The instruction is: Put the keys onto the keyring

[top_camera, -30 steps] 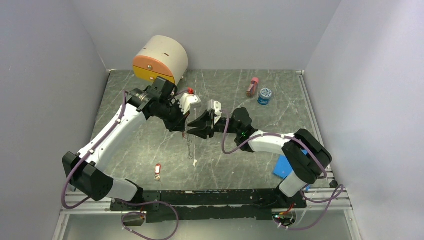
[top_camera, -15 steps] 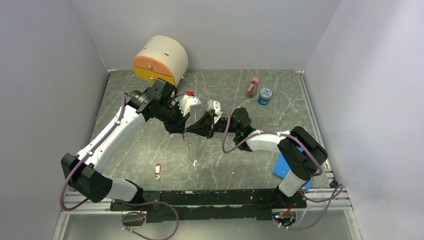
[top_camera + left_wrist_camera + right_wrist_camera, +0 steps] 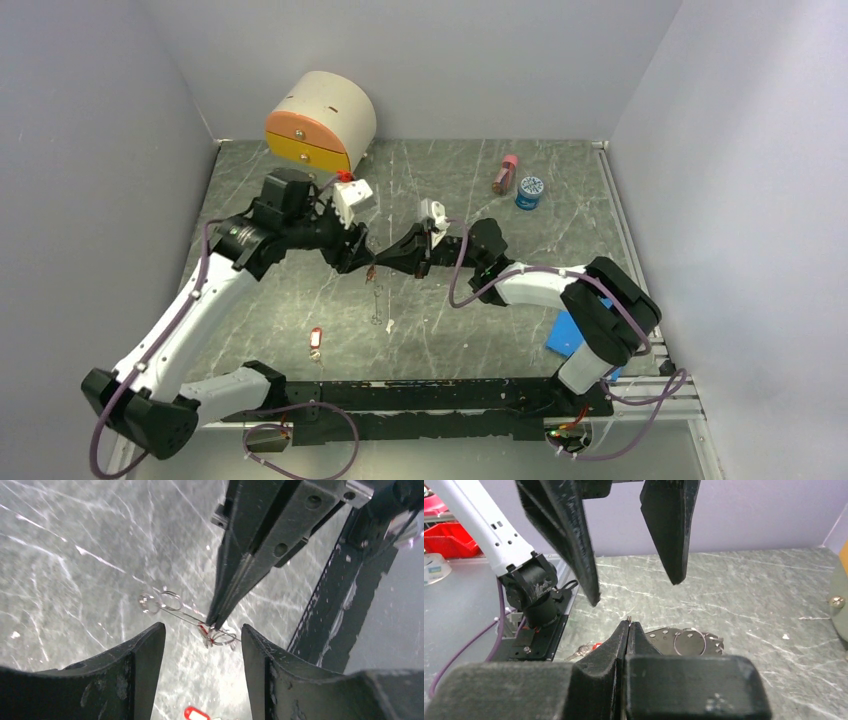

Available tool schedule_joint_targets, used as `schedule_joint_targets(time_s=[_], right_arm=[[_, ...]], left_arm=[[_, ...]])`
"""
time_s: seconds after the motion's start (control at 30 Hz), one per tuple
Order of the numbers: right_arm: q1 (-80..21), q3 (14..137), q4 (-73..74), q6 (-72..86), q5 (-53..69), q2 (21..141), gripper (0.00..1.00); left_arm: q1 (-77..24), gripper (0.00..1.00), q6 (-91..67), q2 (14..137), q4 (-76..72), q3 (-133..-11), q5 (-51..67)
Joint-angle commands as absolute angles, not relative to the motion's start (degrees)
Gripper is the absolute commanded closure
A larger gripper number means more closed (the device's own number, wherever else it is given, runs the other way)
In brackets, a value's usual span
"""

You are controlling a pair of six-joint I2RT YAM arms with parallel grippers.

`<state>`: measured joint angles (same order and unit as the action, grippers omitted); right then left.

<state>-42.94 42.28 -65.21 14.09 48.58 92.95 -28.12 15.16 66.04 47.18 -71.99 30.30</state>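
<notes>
**Right tool**: closed, its tip pinching a thin wire, taken to be the keyring. In the top view the wire trails from the tip toward 6 o'clock. It is clear of the bench.

**Left tool**: jaws apart and empty, at 10 o'clock of the right tool, fingers either side of that tip.

**Key**: one, red-tagged, flat on the bench at 7 o'clock, well apart.

**Judgement:** the keyring looks light, springy and prone to swing, so hold it near its free end. The key looks light and stiff; grasp its tag, leaving the hole clear.
</notes>
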Motion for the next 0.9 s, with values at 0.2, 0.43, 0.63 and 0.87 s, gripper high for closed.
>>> schedule_joint_targets(time_s=[0.2,0.43,0.63,0.87], right_arm=[[-43.20,41.97,-66.79,14.07,43.57,84.31,1.00],[-43.20,42.19,-67.53,15.57,43.46,83.50,1.00],[-43.18,42.14,-68.31,16.20,43.72,83.41,1.00],[-43.12,41.69,-69.17,16.41,43.39,83.35,1.00]], left_arm=[[-21.57,0.45,1.00,54.41,19.55,-56.25,42.34],[-20.48,0.54,-2.46,51.18,5.75,-48.12,49.47],[-20.30,0.69,-2.84,52.27,2.98,-47.28,51.82],[-20.30,0.85,-0.93,53.78,5.36,-48.48,54.31]])
